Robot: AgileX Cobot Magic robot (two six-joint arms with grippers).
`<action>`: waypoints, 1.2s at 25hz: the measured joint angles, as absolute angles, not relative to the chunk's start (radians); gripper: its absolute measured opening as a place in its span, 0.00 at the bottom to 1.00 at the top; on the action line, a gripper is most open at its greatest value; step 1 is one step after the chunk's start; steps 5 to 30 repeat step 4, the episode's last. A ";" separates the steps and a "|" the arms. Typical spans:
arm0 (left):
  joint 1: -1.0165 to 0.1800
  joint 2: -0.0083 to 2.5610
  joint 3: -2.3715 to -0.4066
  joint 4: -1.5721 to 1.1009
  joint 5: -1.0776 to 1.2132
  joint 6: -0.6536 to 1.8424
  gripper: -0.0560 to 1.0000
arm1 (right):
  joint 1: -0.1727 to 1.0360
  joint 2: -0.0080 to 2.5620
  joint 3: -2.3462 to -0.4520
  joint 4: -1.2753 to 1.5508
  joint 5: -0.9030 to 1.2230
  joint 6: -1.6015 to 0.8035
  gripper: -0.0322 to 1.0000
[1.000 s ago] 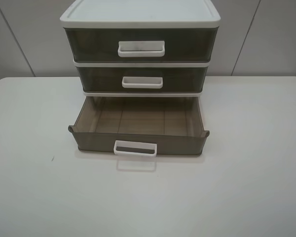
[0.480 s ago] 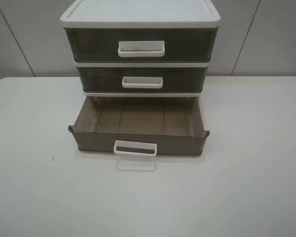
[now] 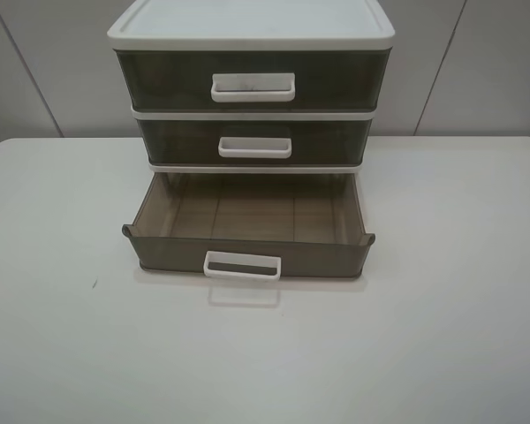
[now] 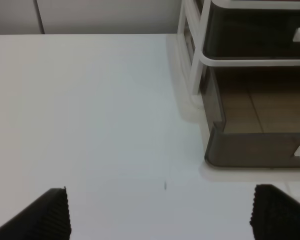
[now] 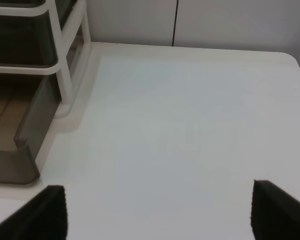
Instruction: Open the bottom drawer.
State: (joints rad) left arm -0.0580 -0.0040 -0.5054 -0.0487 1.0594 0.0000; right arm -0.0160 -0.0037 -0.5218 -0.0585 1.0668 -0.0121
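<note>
The bottom drawer, a shallow smoky brown tray with a small white loop handle, stands pulled far out of the three-drawer unit and is empty inside. Its front corner shows in the left wrist view and in the right wrist view. My left gripper is open and empty over the table, to the left of the drawer. My right gripper is open and empty over the table, to the right of the drawer. Neither arm shows in the exterior high view.
The middle drawer and the top drawer are shut. The unit stands at the back of a white table before a grey panelled wall. A small dark speck lies on the table at left.
</note>
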 joint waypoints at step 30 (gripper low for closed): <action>-0.058 -0.004 -0.505 -0.049 1.059 0.000 0.76 | -0.016 -0.004 -0.522 -0.059 1.067 -0.012 0.74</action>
